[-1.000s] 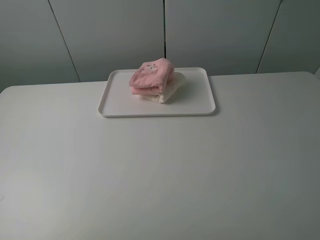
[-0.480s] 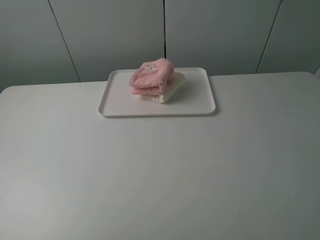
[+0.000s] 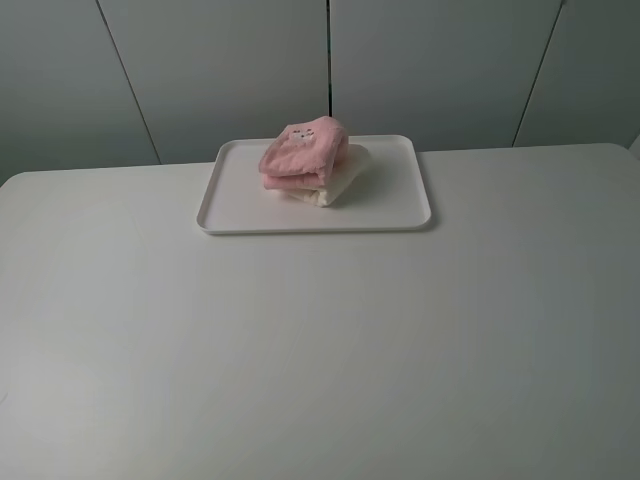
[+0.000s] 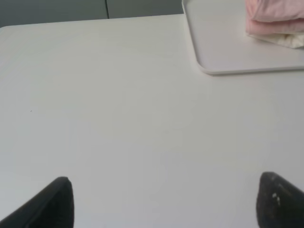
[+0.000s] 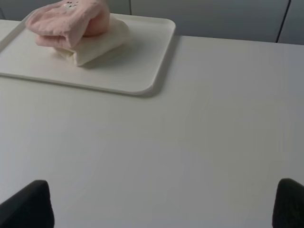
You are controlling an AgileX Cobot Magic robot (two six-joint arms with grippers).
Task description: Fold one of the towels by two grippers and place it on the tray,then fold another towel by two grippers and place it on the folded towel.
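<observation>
A folded pink towel point(image 3: 303, 150) lies on top of a folded cream towel point(image 3: 340, 180) on the white tray point(image 3: 385, 205) at the back of the table. Both towels also show in the left wrist view, pink point(image 4: 275, 16) on cream point(image 4: 287, 42), and in the right wrist view, pink point(image 5: 69, 21) on cream point(image 5: 99, 42). Neither arm shows in the exterior high view. My left gripper point(image 4: 164, 202) is open and empty, high over the bare table, well short of the tray point(image 4: 223, 66). My right gripper point(image 5: 164, 204) is open and empty, also short of the tray point(image 5: 142, 80).
The white table point(image 3: 320, 340) spreads wide in front of the tray. Grey panelled walls point(image 3: 200, 70) stand right behind the table's far edge.
</observation>
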